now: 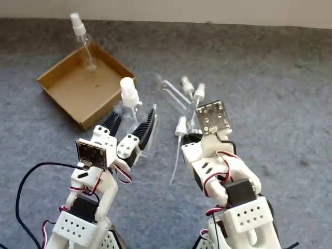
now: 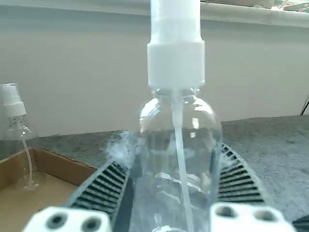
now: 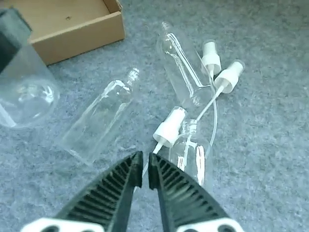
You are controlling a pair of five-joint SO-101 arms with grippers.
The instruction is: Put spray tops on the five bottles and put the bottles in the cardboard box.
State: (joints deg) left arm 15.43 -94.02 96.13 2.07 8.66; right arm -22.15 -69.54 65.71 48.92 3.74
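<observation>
Box edge first: the cardboard box (image 1: 57,85) sits on the far left of the grey carpet (image 1: 280,93), open side up, with its near corner just beside the left gripper (image 1: 134,115). A strip of bare carpet separates that gripper from the loose pile in front of the right arm, and there's wide carpet on the right arm's outer side.

Left gripper is clamped on the held bottle (image 2: 164,125), one jaw on each flank. The bottle is upright with its long axis vertical, spray top (image 2: 176,48) seated and pointing up, dip tube running straight down inside. It hangs near the box wall (image 2: 58,164) but outside it.

A capped bottle (image 1: 85,49) stands upright in the box's far corner.

Right gripper (image 3: 145,162) has its jaws down to a thin slit with nothing between them, well above the carpet. Right ahead of its tips lies a loose spray top (image 3: 169,128), its tube passing under the jaws and its cap touching the neck of a flat-lying bottle (image 3: 192,154).

Two more bottles are on their sides: one (image 3: 99,118) has its neck toward the box, the other (image 3: 181,72) lies farther out. Two spare spray tops (image 3: 211,53) (image 3: 231,75) sit beside the farther one.
</observation>
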